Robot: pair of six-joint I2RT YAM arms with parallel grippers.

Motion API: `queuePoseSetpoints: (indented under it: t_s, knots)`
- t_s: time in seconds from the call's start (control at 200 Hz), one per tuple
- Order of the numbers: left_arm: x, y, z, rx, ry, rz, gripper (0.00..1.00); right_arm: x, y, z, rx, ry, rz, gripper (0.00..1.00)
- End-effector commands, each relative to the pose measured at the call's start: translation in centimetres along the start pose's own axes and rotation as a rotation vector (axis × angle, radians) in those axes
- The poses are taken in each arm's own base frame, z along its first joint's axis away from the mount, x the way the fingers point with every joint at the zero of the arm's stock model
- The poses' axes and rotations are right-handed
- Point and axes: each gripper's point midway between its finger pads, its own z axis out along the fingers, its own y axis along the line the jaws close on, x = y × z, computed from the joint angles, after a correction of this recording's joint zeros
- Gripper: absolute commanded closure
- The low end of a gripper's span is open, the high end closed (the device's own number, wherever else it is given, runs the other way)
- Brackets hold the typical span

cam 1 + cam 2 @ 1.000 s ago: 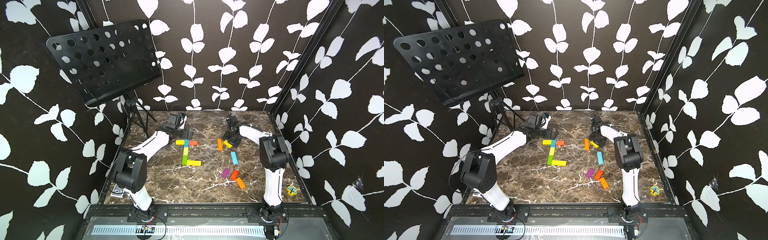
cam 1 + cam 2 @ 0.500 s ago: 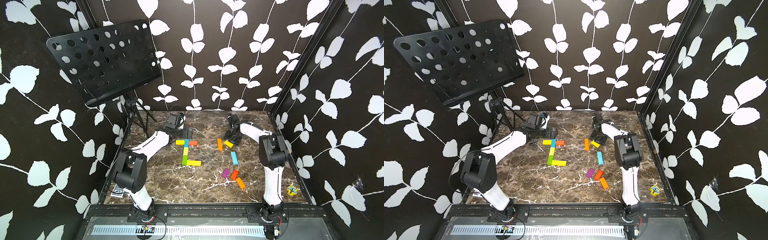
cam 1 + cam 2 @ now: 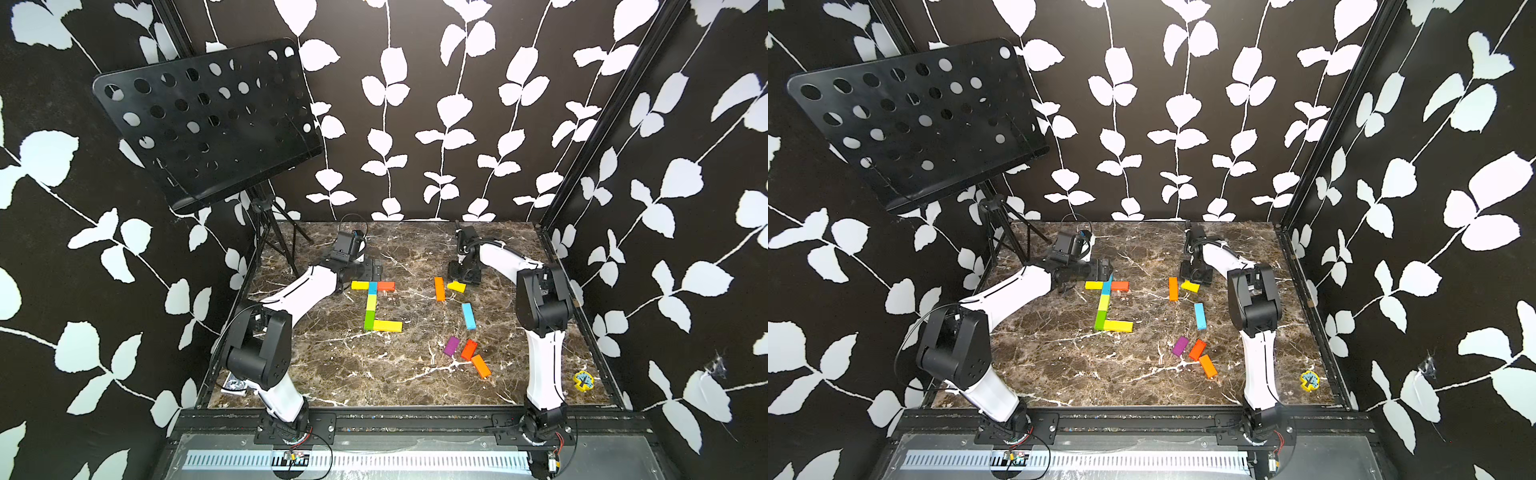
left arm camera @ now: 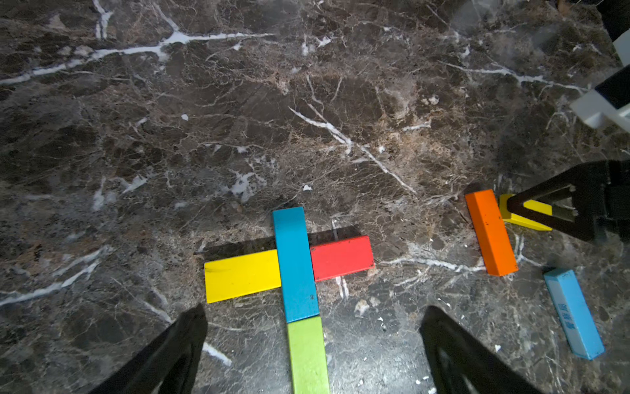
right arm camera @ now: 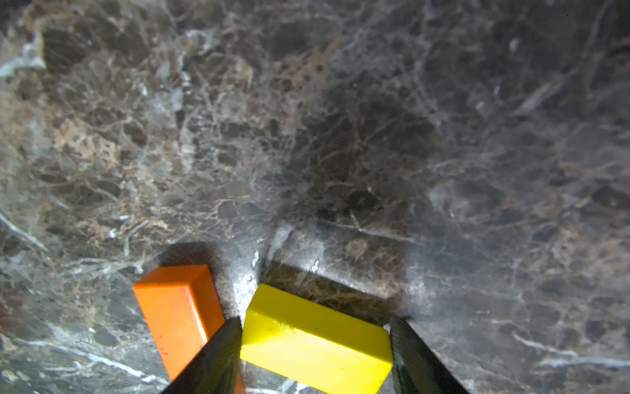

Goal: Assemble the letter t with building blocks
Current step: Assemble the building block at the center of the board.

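The flat multicoloured block letter t (image 3: 371, 307) lies on the brown marble table (image 3: 374, 374). Over its crossbar the left gripper (image 4: 313, 310) stands wide, empty. Right of the letter, the right gripper (image 5: 313, 320) pinches a short yellow wooden block (image 5: 317, 344); only the right wrist view shows both fingers (image 5: 218, 351) touching it.

A black perforated music stand (image 3: 208, 124) on a tripod stands at the far left corner of the brown marbled tabletop (image 3: 374, 382). A small yellow disc (image 3: 583, 381) with a blue mark lies near the tabletop's right front corner. Black walls (image 3: 415, 124) patterned with white leaf vines enclose three sides.
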Motion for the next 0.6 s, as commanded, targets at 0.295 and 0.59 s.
queuePoseSetpoints:
  t_s: [0.295, 0.59]
  knots:
    - [-1.1, 0.0, -1.4, -0.008, -0.038, -0.004, 0.01, 0.2, -0.2, -0.7, -0.001, 0.008, -0.223, 0.31]
    - [-1.1, 0.1, -1.3, -0.009, -0.036, -0.007, 0.01, 0.9, -0.7, -0.1, 0.017, 0.037, -0.164, 0.24]
